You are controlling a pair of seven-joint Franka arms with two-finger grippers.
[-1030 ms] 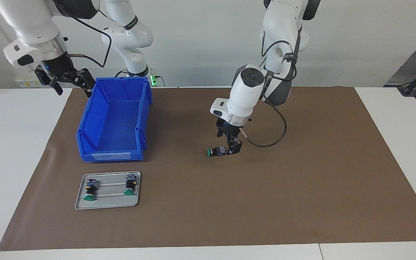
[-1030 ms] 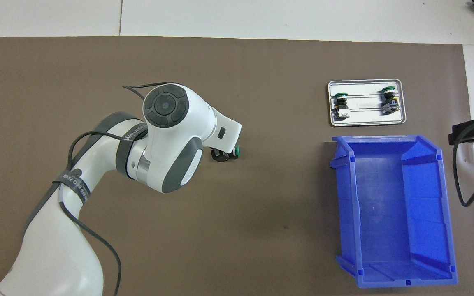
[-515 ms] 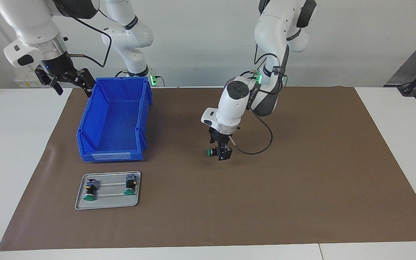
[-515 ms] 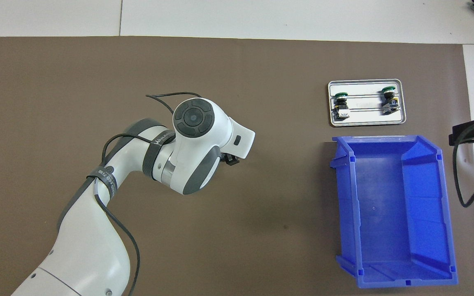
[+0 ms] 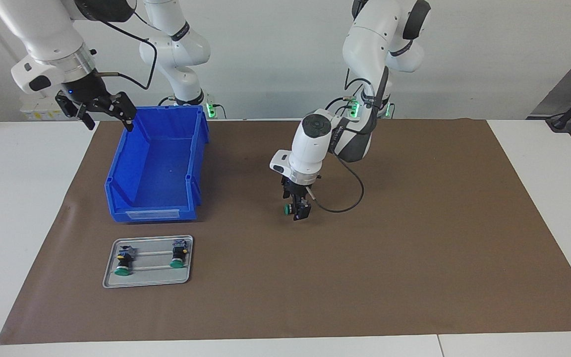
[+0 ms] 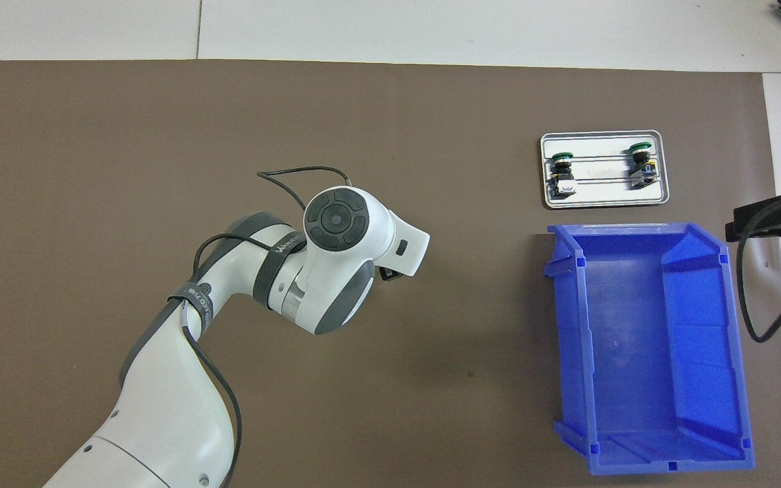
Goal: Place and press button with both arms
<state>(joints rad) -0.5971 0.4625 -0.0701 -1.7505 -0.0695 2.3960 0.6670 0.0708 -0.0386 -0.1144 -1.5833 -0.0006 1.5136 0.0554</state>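
The button (image 5: 287, 209), green cap on a black barrel, lies sideways on the brown mat (image 5: 414, 248) near its middle, cap toward the right arm's end. My left gripper (image 5: 298, 210) points down and is only starting to close on the button's rear block. In the overhead view the left wrist covers the button and only a black bit of the left gripper (image 6: 388, 274) shows. My right gripper (image 5: 100, 106) hangs open and empty high up by the corner of the blue bin (image 5: 156, 163) at the tray end. The overhead view shows the right gripper (image 6: 773, 222) at its edge.
The blue bin (image 6: 648, 346) has nothing in it. Farther from the robots than the bin, a small metal tray (image 5: 147, 282) carries two more green-capped buttons (image 5: 123, 263) (image 5: 178, 256). The tray (image 6: 604, 199) appears in the overhead view too.
The left wrist has turned and shifted toward the right arm's end, over the button, which the wrist now hides from above. The right gripper has edged toward the bin.
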